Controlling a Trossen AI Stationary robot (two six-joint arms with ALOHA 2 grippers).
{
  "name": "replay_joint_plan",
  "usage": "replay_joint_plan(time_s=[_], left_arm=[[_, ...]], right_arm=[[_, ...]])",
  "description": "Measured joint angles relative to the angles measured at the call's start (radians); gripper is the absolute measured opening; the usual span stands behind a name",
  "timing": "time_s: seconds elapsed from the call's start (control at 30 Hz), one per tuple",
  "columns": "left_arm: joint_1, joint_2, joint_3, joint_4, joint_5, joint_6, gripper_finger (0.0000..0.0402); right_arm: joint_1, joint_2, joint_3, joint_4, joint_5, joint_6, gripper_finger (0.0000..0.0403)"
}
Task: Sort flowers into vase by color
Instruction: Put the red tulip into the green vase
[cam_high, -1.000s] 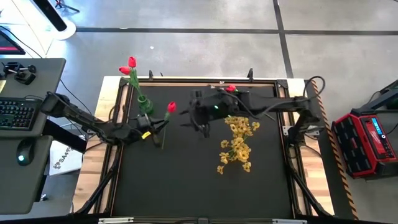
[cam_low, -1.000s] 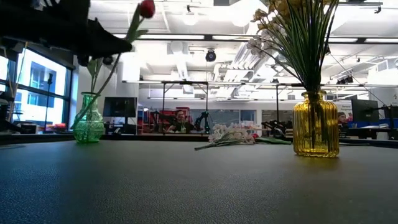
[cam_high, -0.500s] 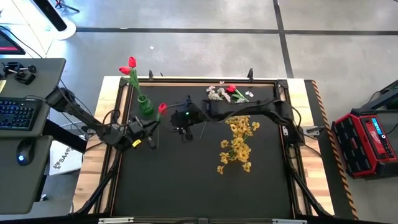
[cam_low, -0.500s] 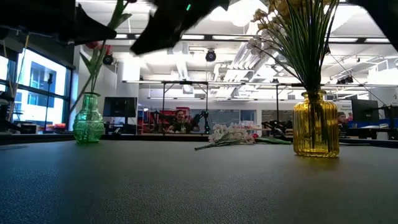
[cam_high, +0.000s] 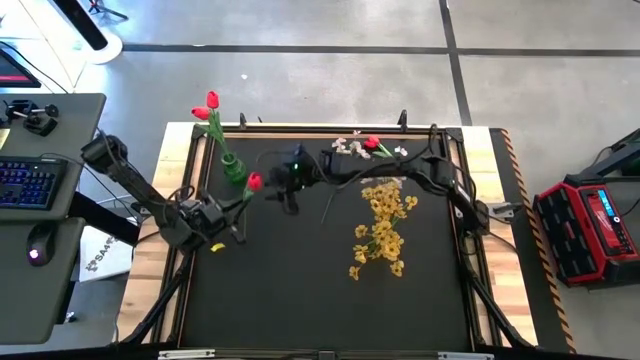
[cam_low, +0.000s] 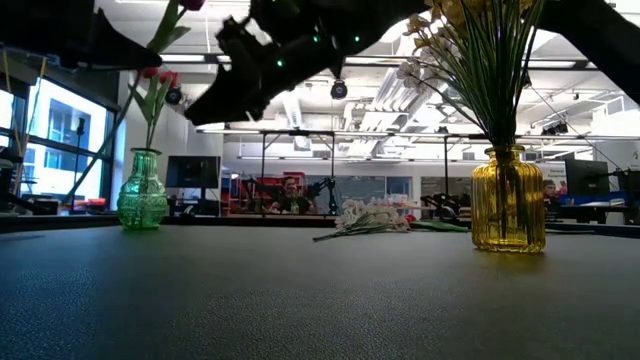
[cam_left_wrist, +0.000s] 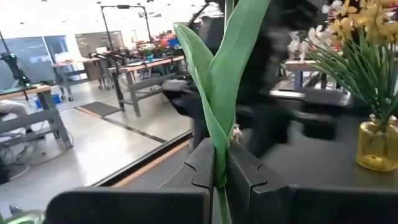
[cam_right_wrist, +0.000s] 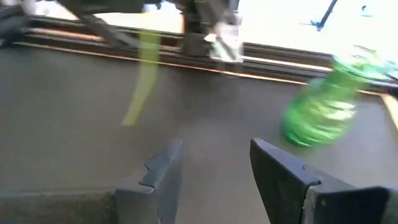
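Note:
My left gripper (cam_high: 230, 208) is at the table's left side, shut on a red tulip (cam_high: 253, 182) whose green leaf (cam_left_wrist: 227, 74) rises in front of the wrist camera. Just beyond it stands the green vase (cam_high: 234, 168) with two red tulips (cam_high: 210, 103) in it. My right gripper (cam_high: 272, 190) hangs open over the table to the right of the green vase (cam_right_wrist: 320, 115), with nothing between its fingers. A yellow vase (cam_low: 508, 200) holds the yellow sprays (cam_high: 382, 225). Whitish sprays (cam_low: 375, 215) and a red tulip (cam_high: 372, 144) lie flat near the far edge. My left gripper pinches the tulip's green stem and the base of its leaf (cam_left_wrist: 219, 168) between its two fingers. The fingers lie level and come from the table's left, across the stem. The tulip is lifted clear of the table, its head up and tilted toward the green vase.
The black mat (cam_high: 300, 290) lies bare toward the near edge. The table's wooden rim (cam_high: 150, 270) runs along the left side. A desk with a keyboard (cam_high: 25, 180) stands left of the table, and a red case (cam_high: 590, 225) to its right.
My left gripper has swung toward the table's left edge and turned about, carrying the tulip closer to the green vase. My right gripper has come down and gone toward the left edge, from beside the yellow sprays to just right of the green vase, staying open.

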Motion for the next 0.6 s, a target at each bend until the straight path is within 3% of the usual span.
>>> replay_joint_plan(time_s=[0.2,0.43,0.53,0.6], left_arm=[[-0.029,0.0,0.0,-0.178,-0.073,-0.2,0.0007],[-0.076,0.001,0.0,-0.314,-0.088,-0.379,0.0007],[-0.09,0.001,0.0,-0.339,-0.088,-0.42,0.0007],[-0.096,0.001,0.0,-0.344,-0.088,-0.433,0.0007]], right_arm=[[-0.076,-0.037,0.0,-0.014,-0.051,0.03,0.0172],[-0.152,-0.054,-0.001,-0.044,-0.106,0.059,0.016],[-0.175,-0.063,-0.088,0.101,-0.221,0.107,0.0146],[-0.189,-0.079,-0.197,0.231,-0.241,0.158,0.0136]])
